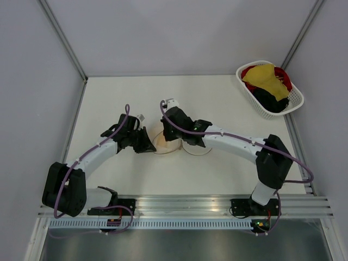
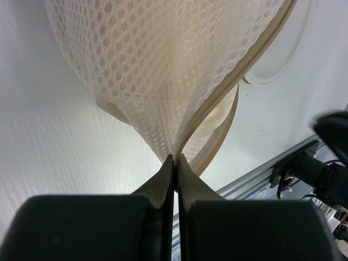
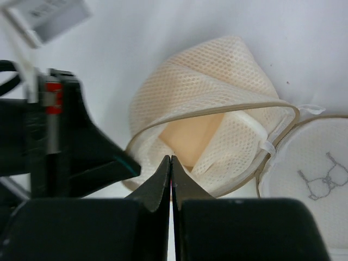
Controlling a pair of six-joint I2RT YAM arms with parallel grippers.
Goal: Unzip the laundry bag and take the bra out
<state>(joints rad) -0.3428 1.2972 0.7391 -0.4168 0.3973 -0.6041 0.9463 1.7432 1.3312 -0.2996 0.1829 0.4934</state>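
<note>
With the laundry bag unzipped, our left gripper pinches its mesh and our right gripper is squeezed together at the opening (bra peeking out), so next we should tug it free.

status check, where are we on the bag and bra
Left gripper shut on laundry bag mesh. Right gripper shut at the open rim, hold unclear. Bag unzipped, bra inside. Basket well apart.

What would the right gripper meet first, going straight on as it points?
Most likely the bra or the mesh inside the laundry bag's opening, ahead of the tips of the shut right gripper. Whether it already touches is unclear.
</note>
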